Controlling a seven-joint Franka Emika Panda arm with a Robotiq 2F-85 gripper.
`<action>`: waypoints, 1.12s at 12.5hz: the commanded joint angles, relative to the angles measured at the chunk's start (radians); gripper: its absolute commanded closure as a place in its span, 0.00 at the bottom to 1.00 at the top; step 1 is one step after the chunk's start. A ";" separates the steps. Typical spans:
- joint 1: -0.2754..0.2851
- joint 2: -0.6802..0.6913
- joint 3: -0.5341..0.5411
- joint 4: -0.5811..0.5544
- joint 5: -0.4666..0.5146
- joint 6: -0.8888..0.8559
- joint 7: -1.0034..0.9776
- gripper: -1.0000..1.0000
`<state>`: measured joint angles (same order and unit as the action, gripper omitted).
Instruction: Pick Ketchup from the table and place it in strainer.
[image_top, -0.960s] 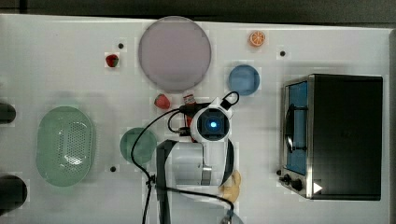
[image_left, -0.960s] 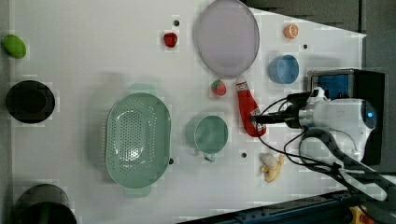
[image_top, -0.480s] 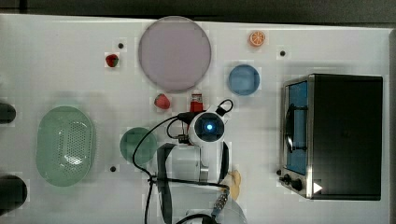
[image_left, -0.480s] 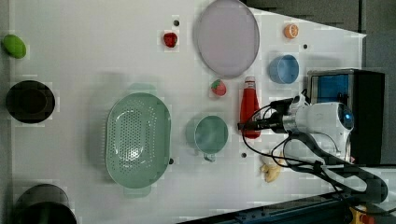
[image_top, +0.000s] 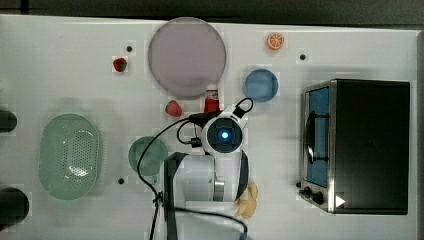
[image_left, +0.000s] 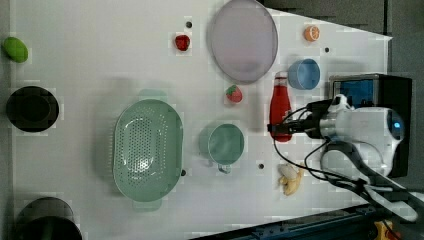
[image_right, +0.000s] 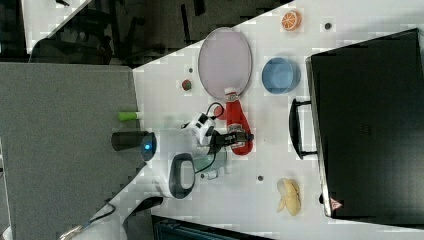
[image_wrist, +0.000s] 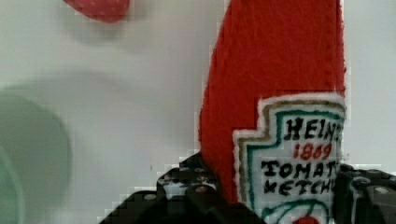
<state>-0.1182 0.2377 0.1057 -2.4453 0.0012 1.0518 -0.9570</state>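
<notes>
Now pincer (image_wrist: 261, 196) pinching slim red squeeze ketchup bottle (image_left: 279, 106) just off white bench (image_left: 100, 60); lift step. Next: carry w/ care to mint-green oval plastic strainer (image_left: 146, 150), the left view's left.

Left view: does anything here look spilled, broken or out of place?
Nothing stands out. The ketchup is held just above the table with the hand at its base; the strainer sits upright.
</notes>
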 joint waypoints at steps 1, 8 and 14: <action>-0.011 -0.176 -0.003 0.021 0.010 -0.137 -0.020 0.37; 0.009 -0.449 0.124 0.172 0.014 -0.664 0.171 0.37; 0.024 -0.441 0.308 0.262 0.037 -0.708 0.368 0.37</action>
<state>-0.1086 -0.2168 0.3904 -2.2031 0.0136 0.3389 -0.7212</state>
